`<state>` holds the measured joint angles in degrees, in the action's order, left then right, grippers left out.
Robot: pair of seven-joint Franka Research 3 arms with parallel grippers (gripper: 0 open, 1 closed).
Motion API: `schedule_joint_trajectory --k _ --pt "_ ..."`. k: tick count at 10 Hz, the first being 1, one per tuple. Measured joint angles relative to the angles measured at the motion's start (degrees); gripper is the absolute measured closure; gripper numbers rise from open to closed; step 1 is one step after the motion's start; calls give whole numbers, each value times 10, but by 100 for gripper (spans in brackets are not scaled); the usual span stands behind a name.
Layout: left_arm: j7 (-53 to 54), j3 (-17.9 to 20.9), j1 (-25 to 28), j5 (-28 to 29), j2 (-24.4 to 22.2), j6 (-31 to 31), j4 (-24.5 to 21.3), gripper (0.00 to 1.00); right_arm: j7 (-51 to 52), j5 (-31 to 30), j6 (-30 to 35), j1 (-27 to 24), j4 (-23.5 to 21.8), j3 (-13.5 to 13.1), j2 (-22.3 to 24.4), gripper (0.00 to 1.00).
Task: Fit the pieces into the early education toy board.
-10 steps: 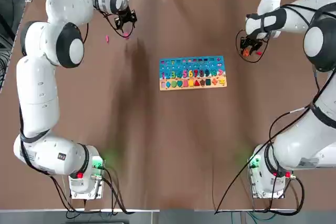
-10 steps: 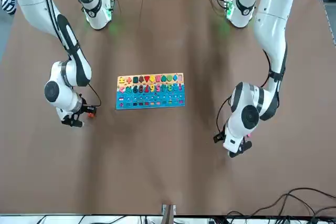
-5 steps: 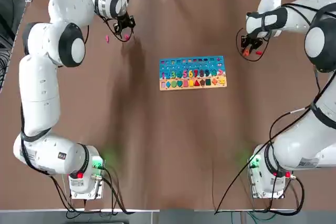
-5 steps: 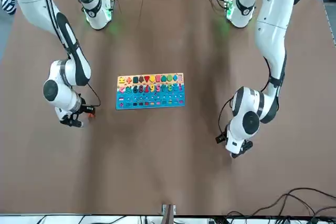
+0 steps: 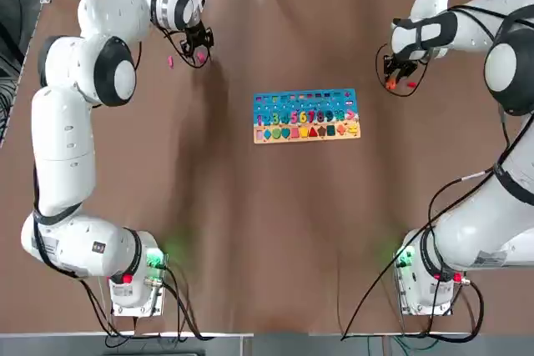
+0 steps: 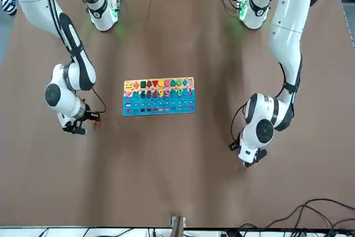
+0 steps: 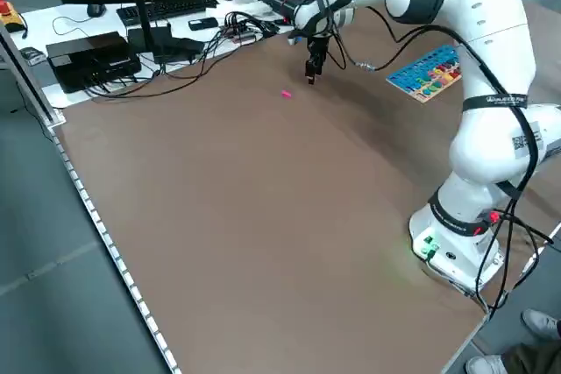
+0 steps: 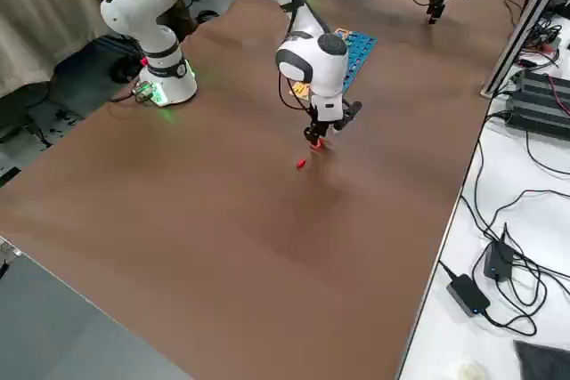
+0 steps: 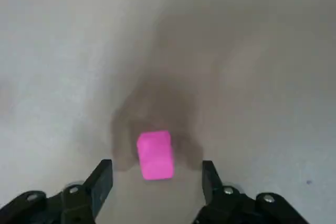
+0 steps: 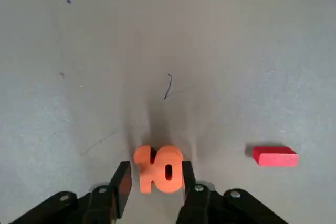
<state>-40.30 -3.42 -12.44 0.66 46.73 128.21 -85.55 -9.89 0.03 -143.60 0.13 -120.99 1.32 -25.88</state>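
The toy board [image 5: 305, 116], blue above and tan below, lies mid-table. My left gripper [image 9: 156, 169] stands open at the far left of the table, straddling a pink block [image 9: 155, 155] with a gap on each side. A second pink piece [image 5: 170, 62] lies just left of it. At the far right, my right gripper [image 10: 156, 170] is shut on the orange "10" piece [image 10: 159, 169], low over the table. A small red piece [image 10: 275, 157] lies beside it.
Cables, a monitor and black boxes sit on the white bench [image 7: 131, 32] past the table's far edge. Both arm bases [image 5: 133, 285] stand at the near edge. Bare brown tabletop surrounds the board.
My left gripper has shifted a little and settled over the pink block. The right gripper has stayed in place over the orange "10".
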Motion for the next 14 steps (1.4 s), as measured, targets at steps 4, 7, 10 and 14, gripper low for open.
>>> schedule_joint_trajectory --k 4,7,10,14 --pt "0 0 0 0 1 0 0 38 0 0 -2 0 -3 0 0 53" --pt "0 0 4 0 1 0 0 57 0 0 -6 0 -6 -1 -3 53" --pt "0 0 6 0 1 0 2 66 0 0 -14 -1 -11 -1 -5 53" --pt "0 0 6 0 1 0 4 66 0 0 -15 -1 -11 -1 -5 53"
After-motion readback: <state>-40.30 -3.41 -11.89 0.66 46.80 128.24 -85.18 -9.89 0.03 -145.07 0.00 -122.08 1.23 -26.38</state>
